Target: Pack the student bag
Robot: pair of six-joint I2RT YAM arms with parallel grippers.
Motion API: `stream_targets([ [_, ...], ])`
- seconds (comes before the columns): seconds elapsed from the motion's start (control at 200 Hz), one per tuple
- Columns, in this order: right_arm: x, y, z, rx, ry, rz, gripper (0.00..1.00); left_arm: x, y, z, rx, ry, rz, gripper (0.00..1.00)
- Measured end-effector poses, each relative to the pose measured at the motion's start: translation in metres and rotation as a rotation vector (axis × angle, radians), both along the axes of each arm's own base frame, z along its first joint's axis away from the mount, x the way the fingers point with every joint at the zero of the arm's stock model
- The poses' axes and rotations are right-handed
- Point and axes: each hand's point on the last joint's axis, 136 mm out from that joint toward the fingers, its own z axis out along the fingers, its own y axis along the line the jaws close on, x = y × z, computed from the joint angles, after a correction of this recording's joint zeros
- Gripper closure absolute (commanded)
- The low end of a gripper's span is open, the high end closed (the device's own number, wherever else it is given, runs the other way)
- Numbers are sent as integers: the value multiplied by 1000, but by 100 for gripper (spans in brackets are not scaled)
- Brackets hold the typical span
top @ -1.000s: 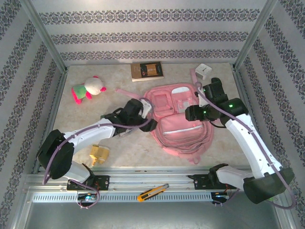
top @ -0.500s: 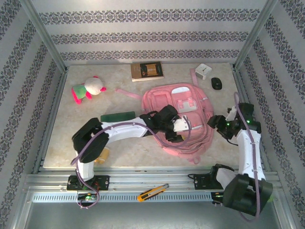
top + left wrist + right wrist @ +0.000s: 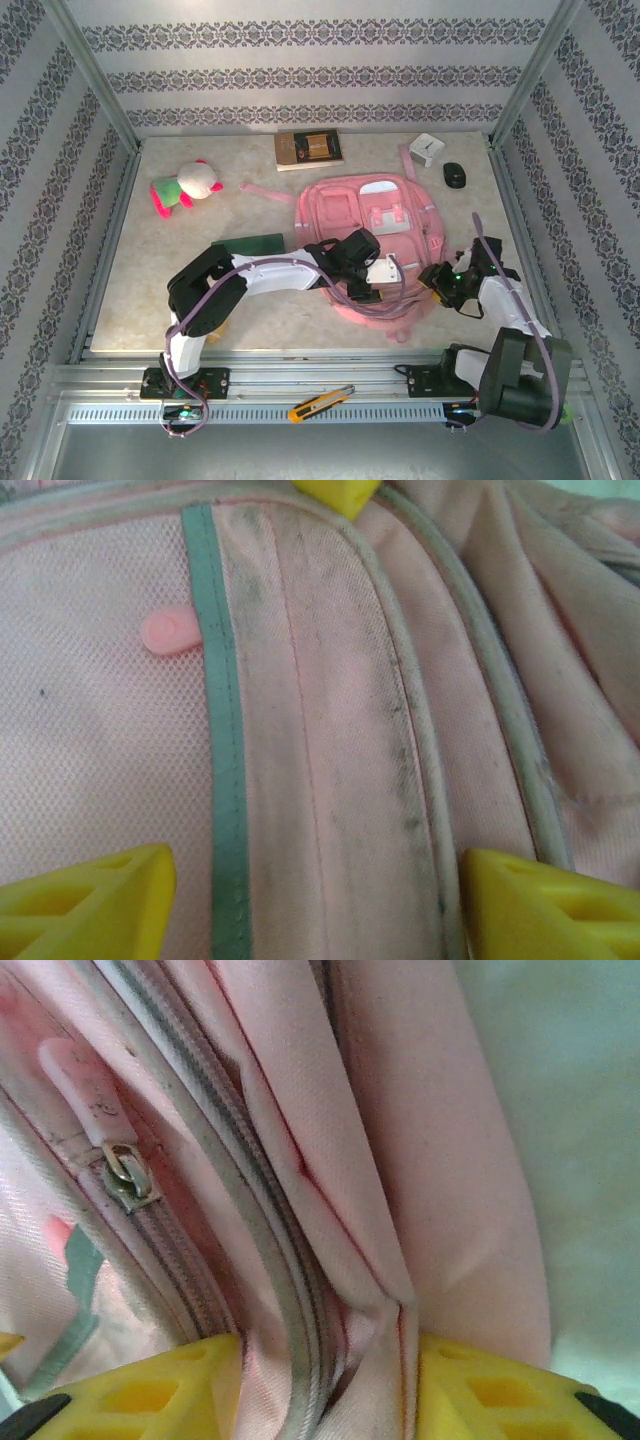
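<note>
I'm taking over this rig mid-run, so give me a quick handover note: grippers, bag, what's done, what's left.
Left gripper: jaws open, over the student bag front.
Right gripper: jaws part open around a fold at the bag's right edge.
Done: nothing visibly packed; the zip there looks closed.
Left: open the bag, then probably load the book, plush toy and green notebook lying on the table.

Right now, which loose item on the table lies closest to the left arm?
The dark green book, right beside the left arm; plush toy, brown book, white box and mouse lie farther back.
</note>
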Motion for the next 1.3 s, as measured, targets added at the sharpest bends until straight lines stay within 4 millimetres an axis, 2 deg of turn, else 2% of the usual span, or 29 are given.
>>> stream_targets([
  [0.085,-4,19,-3,12,-6,28,55,2,17,-6,31,5,29,25],
  [0.185,-8,35,-3,35,-15,38,53,6,38,-3,47,6,63,22],
  [0.255,-9,47,4,68,-29,39,51,6,49,3,46,-1,76,19],
  [0.345,-12,51,19,90,-48,37,48,4,56,15,26,-6,76,16],
  [0.45,-9,45,54,94,-102,26,49,-1,48,33,-38,4,58,12],
  [0.53,0,32,82,89,-155,-4,49,-1,38,39,-63,10,44,12],
  [0.6,6,22,96,72,-181,-18,49,0,26,40,-76,6,31,11],
  [0.665,7,18,99,66,-174,-16,49,2,14,37,-86,3,22,11],
  [0.734,5,17,94,67,-140,-1,49,4,5,28,-80,5,17,10],
  [0.899,2,18,82,71,-80,27,50,9,-2,-1,-44,18,26,8],
  [0.954,3,18,81,69,-81,37,50,11,-3,-5,-42,17,30,17],
  [1.039,5,17,83,67,-91,44,51,18,-5,-3,-47,-11,55,43],
  [1.069,6,17,84,65,-99,49,51,19,-5,-3,-48,-17,59,54],
  [1.099,7,16,85,63,-105,48,51,19,-5,-3,-46,-21,61,70],
  [1.134,9,14,87,59,-116,46,51,19,-5,-3,-44,-29,61,81],
  [1.204,13,9,91,45,-143,41,49,21,-4,1,-53,-43,68,91],
  [1.299,21,-2,100,21,-193,30,49,23,0,20,-85,-39,73,96],
])
